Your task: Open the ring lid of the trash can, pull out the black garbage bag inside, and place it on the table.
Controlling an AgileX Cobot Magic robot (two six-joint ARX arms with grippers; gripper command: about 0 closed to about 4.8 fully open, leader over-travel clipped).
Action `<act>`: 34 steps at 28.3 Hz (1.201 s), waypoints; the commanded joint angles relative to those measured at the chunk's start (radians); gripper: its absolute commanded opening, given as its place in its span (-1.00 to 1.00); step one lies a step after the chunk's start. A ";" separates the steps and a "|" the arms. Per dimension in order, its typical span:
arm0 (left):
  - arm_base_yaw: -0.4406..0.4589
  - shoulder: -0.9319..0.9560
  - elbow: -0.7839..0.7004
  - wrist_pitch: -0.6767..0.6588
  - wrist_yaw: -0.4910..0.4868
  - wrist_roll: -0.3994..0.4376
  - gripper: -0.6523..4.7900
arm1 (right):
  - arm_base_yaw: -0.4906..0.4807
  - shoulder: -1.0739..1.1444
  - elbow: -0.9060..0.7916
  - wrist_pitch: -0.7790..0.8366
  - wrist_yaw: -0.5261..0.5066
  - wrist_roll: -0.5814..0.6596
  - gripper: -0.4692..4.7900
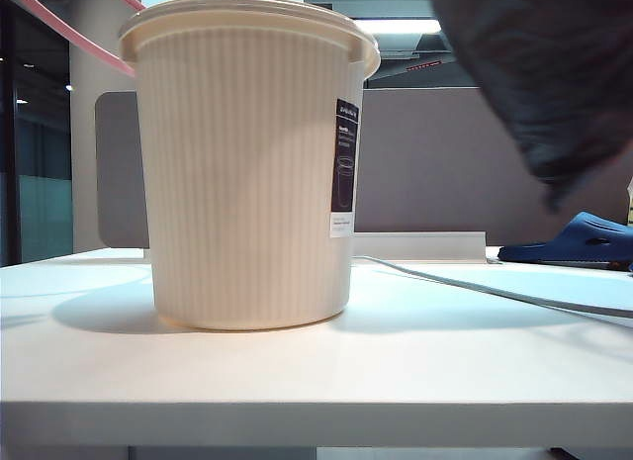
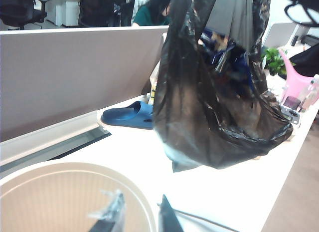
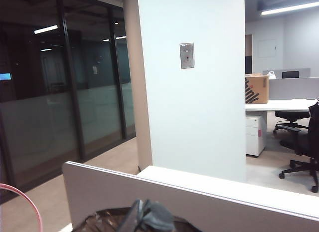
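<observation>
Black garbage bag out of trash can, hanging above table, open top pinched in closed right gripper. Ring lid on can, narrowed left gripper over can rim. Blue slipper beyond.

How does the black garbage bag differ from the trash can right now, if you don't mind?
The black garbage bag is dark, glossy and crinkled; the trash can is cream, ribbed and rigid. The bag hangs in the air above the table, while the can stands upright on it. The bag bulges with contents; the can looks empty.
</observation>
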 commanded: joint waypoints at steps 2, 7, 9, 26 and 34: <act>-0.002 -0.003 -0.052 0.003 0.000 0.021 -0.43 | 0.000 0.018 0.005 0.019 0.053 -0.029 -0.83; -0.002 -0.003 -0.108 0.003 -0.001 0.026 -0.43 | 0.000 0.038 0.002 0.020 0.107 -0.110 -0.83; -0.002 -0.003 -0.122 0.006 -0.015 0.027 -0.43 | 0.000 0.037 -0.019 0.032 0.114 -0.142 -0.83; -0.002 -0.003 -0.208 0.021 -0.022 0.045 -0.43 | 0.000 0.037 -0.422 0.406 0.129 -0.155 -0.83; -0.002 -0.003 -0.208 0.017 -0.022 0.045 -0.43 | 0.000 0.037 -0.520 0.470 0.136 -0.156 -0.83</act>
